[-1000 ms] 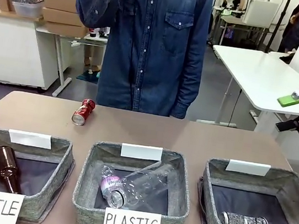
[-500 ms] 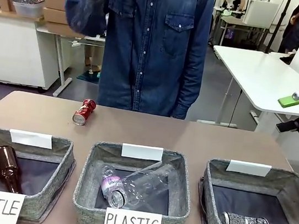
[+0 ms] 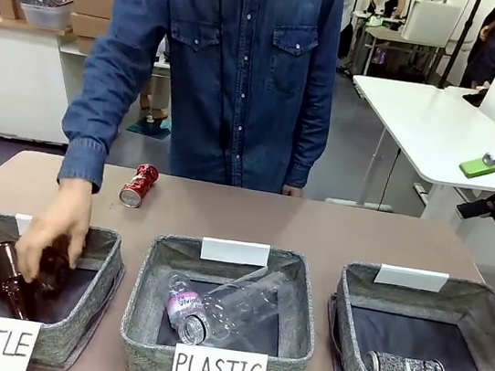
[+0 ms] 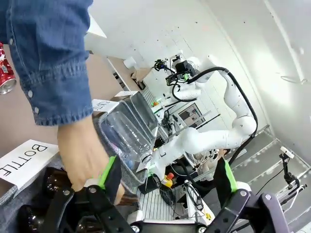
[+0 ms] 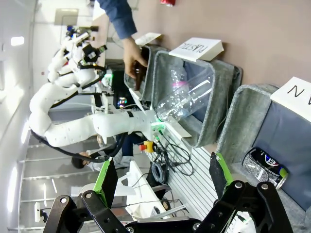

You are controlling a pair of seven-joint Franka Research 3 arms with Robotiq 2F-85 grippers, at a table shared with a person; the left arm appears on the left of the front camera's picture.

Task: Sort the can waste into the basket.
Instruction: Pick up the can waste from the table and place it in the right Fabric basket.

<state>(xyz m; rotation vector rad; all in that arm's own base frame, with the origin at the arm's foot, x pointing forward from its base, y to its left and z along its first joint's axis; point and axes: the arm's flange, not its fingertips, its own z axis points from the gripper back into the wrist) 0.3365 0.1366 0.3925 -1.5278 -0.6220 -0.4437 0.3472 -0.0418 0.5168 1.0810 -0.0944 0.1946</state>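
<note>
While a hand (image 3: 54,237) seems to grip a bottle (image 3: 9,277), left end effector (image 4: 167,170) and right end effector (image 5: 163,167) stand open; both empty

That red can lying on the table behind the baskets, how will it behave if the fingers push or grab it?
The red can lies on its side on the bare table, so a push would probably roll it. Its shiny metal skin looks smooth, likely slippery. Being small, it is probably light and may dent under a hard squeeze.
</note>
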